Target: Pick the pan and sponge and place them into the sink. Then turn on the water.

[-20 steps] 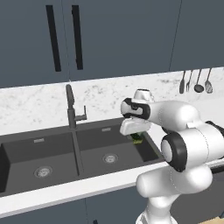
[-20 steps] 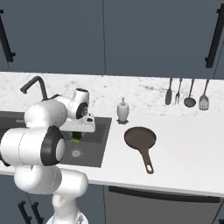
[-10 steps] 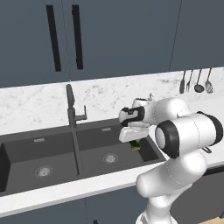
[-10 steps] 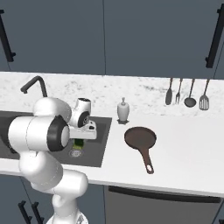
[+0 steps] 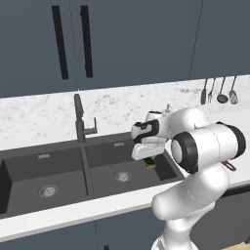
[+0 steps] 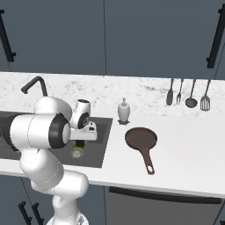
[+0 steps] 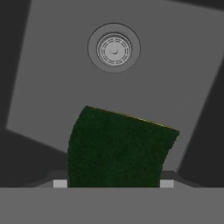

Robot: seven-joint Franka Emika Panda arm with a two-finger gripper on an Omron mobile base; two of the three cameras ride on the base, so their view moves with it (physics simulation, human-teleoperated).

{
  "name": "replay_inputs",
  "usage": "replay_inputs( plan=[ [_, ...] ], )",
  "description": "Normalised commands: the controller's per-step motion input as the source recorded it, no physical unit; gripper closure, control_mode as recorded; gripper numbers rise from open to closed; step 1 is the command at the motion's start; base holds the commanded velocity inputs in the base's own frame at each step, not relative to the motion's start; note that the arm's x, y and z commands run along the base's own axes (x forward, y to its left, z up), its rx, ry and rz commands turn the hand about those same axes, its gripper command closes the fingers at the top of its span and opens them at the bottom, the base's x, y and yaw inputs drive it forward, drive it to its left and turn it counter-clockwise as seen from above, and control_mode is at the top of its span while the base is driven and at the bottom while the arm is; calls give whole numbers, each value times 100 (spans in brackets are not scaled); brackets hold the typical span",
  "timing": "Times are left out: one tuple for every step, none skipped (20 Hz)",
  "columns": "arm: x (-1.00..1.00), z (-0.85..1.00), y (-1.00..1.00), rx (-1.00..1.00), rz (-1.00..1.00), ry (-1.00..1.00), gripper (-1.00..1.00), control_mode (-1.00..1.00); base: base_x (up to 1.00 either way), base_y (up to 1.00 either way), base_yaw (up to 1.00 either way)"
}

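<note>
The sink (image 5: 29, 168) is lying in the counter (image 6: 184, 145) with the faucet (image 5: 79, 119) at its back edge, the pan (image 6: 141, 139) is sitting right of it beside the dispenser (image 6: 124, 110), and the gripper (image 5: 150, 162) is pinching the sponge (image 7: 117, 148) over the right basin.

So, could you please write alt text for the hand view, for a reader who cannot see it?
A dark green sponge is held in the gripper at the bottom of the picture, above the dark grey floor of a sink basin. A round metal drain lies in the basin floor beyond the sponge.
</note>
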Motion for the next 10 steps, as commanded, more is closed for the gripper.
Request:
replay_inputs(
  plan=[
    [14, -4, 0, 0, 0, 0, 100, -100, 0, 0, 0],
    [10, -4, 0, 0, 0, 0, 100, -100, 0, 0, 0],
    [9, -3, 5, -1, 0, 0, 100, -100, 0, 0, 0],
    [19, -1, 6, -2, 0, 0, 100, -100, 0, 0, 0],
    [27, -3, 1, -2, 0, 0, 100, -100, 0, 0, 0],
    [30, -3, 0, -1, 0, 0, 100, -100, 0, 0, 0],
    [26, -5, 4, -2, 0, 0, 100, -100, 0, 0, 0],
    [24, -9, 7, -3, 0, 0, 100, -100, 0, 0, 0],
    [9, -21, 5, -1, 0, 0, 100, -100, 0, 0, 0],
    [17, -16, 11, -4, 0, 0, 100, -100, 0, 0, 0]
  ],
)
